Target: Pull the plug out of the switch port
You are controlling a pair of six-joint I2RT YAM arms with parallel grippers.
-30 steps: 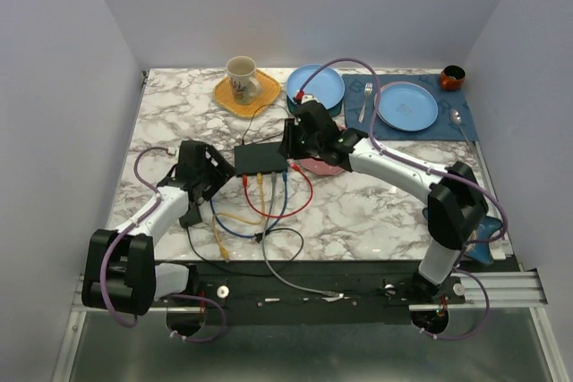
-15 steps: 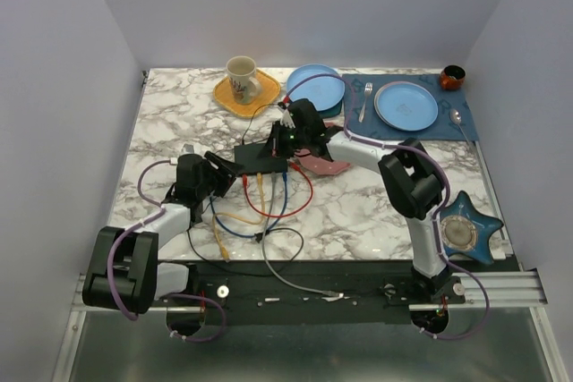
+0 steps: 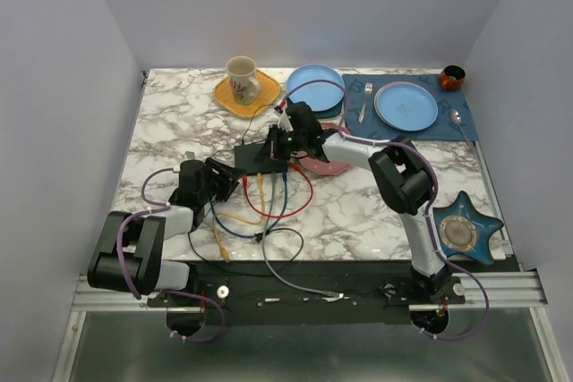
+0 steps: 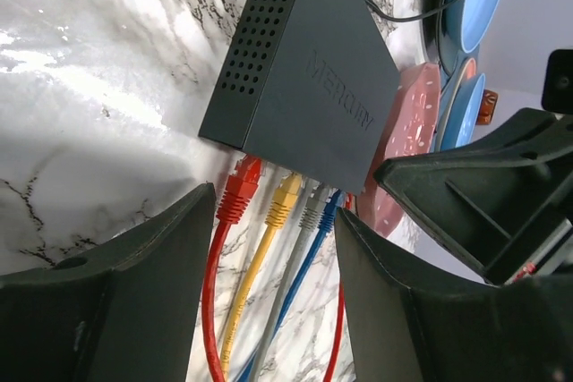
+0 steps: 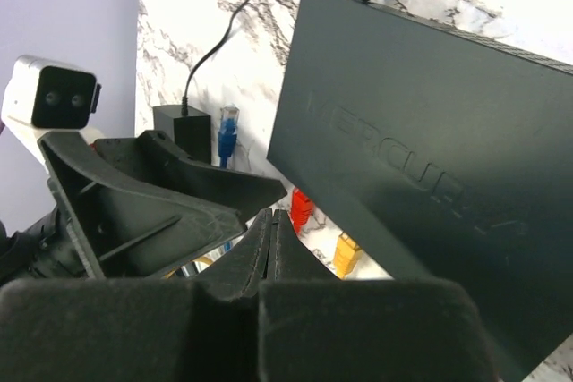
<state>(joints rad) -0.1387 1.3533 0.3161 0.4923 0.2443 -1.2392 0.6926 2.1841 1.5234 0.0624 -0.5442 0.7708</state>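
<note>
The switch (image 3: 257,157) is a flat matte-black box in the middle of the table. It also shows in the left wrist view (image 4: 313,87) and the right wrist view (image 5: 430,158). Red (image 4: 239,190), yellow (image 4: 284,200), grey (image 4: 311,212) and blue (image 4: 329,209) plugs sit in its near edge. My left gripper (image 3: 224,182) is open, just short of the plugs. Their cables run between its fingers (image 4: 273,221). My right gripper (image 3: 276,144) is shut and empty (image 5: 271,218) over the switch's top, its tips near the red plug (image 5: 301,207).
A pink dotted plate (image 3: 324,165) lies right of the switch. A mug (image 3: 240,78) on a yellow coaster, two blue plates (image 3: 315,85) (image 3: 406,105), a fork and a spoon stand behind. A star-shaped dish (image 3: 461,232) is front right. A power brick (image 5: 188,127) and loose cables (image 3: 260,221) lie in front.
My right arm has folded inward and its gripper has moved left over the switch. My left gripper has shifted slightly right and now lines up with the plugs.
</note>
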